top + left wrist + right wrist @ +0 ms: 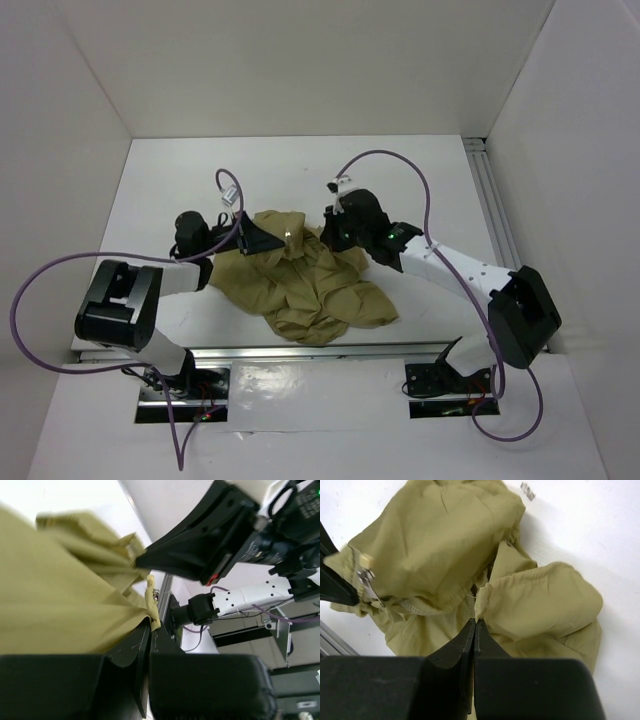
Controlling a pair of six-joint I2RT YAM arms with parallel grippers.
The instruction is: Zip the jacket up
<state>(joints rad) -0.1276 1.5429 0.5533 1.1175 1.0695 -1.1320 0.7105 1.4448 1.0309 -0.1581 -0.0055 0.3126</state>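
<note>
The olive-tan jacket (310, 285) lies crumpled in the middle of the table. My left gripper (262, 240) is shut on the jacket's upper left edge; in the left wrist view the cloth (60, 600) is pinched at the fingertips (151, 625). My right gripper (335, 232) is shut on a fold of the jacket's edge at the upper right; in the right wrist view the cloth (540, 605) is pinched at the tips (475, 622). A metal zipper pull (365, 577) shows at the left of that view, near my left gripper's finger.
White walls enclose the white table (200, 180). An aluminium rail (495, 200) runs along the right side. Purple cables (400, 160) loop over both arms. A small printed label (527, 490) lies on the table beyond the jacket.
</note>
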